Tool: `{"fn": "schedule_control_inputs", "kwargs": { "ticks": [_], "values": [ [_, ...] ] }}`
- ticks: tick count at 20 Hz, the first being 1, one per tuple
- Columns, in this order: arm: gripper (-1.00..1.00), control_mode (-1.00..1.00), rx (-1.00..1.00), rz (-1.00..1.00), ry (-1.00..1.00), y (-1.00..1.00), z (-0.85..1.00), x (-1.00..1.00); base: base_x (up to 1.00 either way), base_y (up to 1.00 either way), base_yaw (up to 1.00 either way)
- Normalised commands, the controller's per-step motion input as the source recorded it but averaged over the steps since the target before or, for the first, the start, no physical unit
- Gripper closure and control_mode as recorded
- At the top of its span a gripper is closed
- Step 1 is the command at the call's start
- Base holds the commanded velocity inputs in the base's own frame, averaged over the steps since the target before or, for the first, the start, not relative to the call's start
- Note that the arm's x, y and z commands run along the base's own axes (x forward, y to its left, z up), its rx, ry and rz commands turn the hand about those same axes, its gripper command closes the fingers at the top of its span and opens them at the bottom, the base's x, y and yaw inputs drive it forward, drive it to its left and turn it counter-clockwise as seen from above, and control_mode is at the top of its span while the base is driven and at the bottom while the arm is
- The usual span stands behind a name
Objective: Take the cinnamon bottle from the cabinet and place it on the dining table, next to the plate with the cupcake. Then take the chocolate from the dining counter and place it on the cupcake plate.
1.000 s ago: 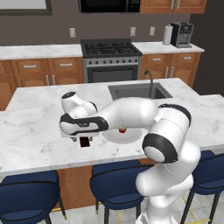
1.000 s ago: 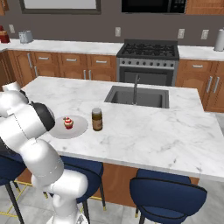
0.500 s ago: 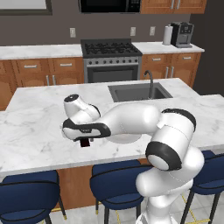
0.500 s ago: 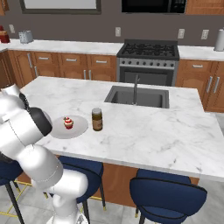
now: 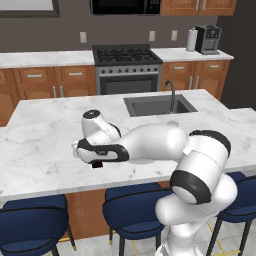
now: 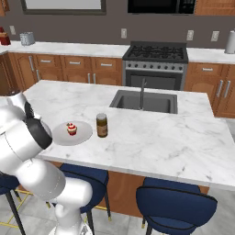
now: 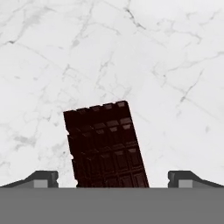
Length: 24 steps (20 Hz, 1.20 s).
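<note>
Left base view: I have the arm stretched low and to the left over the marble counter (image 5: 45, 150), with the gripper (image 5: 96, 161) pointed down at its near part. A dark sliver of the chocolate (image 5: 98, 164) shows just under the hand. Whether the fingers touch it I cannot tell from here.

Right base view: the cinnamon bottle (image 6: 102, 125) stands upright just beside the plate (image 6: 82, 136), on the sink side. The cupcake (image 6: 71, 129) sits near the plate's middle, so the bottle step looks done. The plate lies between the arm's white body and the bottle. I judge the carry to the plate short, and the cupcake is the one thing to avoid there.

Hand view: the chocolate (image 7: 106, 145) lies flat on the marble, directly between the two fingertips (image 7: 43, 178). The jaws stand wide apart, with clear marble on either side of the bar; nothing is gripped. The bar's long axis runs away from the camera, tilted slightly to the left, so the jaws would close across its short width. A small wrist turn would square them to its edges.
</note>
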Motion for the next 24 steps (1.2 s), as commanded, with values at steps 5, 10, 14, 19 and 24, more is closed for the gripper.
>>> {"fn": "schedule_control_inputs", "kwargs": {
  "ticks": [5,10,14,19,24],
  "values": [
    [-1.0,-1.0,0.13,0.04,-0.02,0.0,-0.21,0.11,0.0,0.0,0.0],
    [-1.0,-1.0,0.11,0.02,0.0,0.0,-0.26,0.09,0.0,0.0,0.0],
    [-1.0,-1.0,0.0,0.01,0.01,0.01,-0.41,0.0,0.0,0.0,0.0],
    [-1.0,-1.0,0.0,0.0,0.05,0.08,-0.44,0.0,0.0,0.0,0.0],
    [-1.0,-1.0,0.0,0.01,0.01,0.0,-0.44,-0.03,0.0,0.0,0.0]
  ]
}}
